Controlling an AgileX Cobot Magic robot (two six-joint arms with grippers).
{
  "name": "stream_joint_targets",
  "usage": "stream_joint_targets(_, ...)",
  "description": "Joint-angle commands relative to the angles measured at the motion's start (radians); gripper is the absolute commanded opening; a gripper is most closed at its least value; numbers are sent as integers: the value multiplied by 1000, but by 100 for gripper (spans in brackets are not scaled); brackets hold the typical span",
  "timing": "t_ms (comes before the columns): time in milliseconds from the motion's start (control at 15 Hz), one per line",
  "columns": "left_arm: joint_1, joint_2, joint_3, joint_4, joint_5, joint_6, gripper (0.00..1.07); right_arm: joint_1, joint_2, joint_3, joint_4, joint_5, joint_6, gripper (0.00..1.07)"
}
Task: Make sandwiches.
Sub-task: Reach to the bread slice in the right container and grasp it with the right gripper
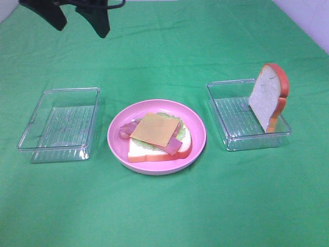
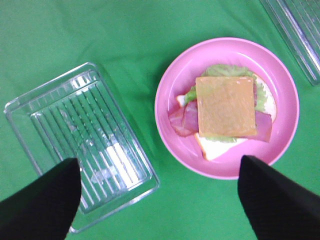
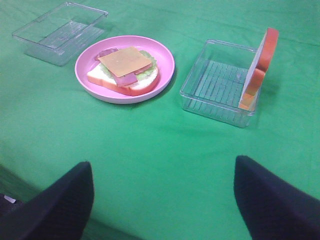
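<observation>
Right hand (image 3: 162, 167), wide open and empty, is nearer the bread slice (image 3: 257, 72) standing upright in the tray (image 3: 215, 109) ahead of it.

The left gripper (image 1: 79, 23) is held raised, beyond the pink plate (image 1: 198, 131) and to its left in the exterior high view. Its jaws are spread wide and nothing is gripped. Both black fingers (image 2: 42, 202) are held clear of the plate. The right gripper (image 3: 164, 165) is positioned well apart from the plate, jaws likewise spread wide, nothing gripped.
</observation>
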Motion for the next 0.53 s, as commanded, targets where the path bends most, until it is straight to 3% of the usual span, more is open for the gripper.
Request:
stream_joint_targets(67, 0, -185, 150, 17, 72, -10, 80, 1, -16, 1, -2, 0, 3, 75)
stream_joint_targets(267, 0, -405, 339, 17, 72, -9, 80, 1, -15, 1, -2, -3, 3, 75)
stream_joint_targets(533, 0, -631, 505, 17, 64, 0, 80, 1, -14, 1, -1, -10, 3, 75)
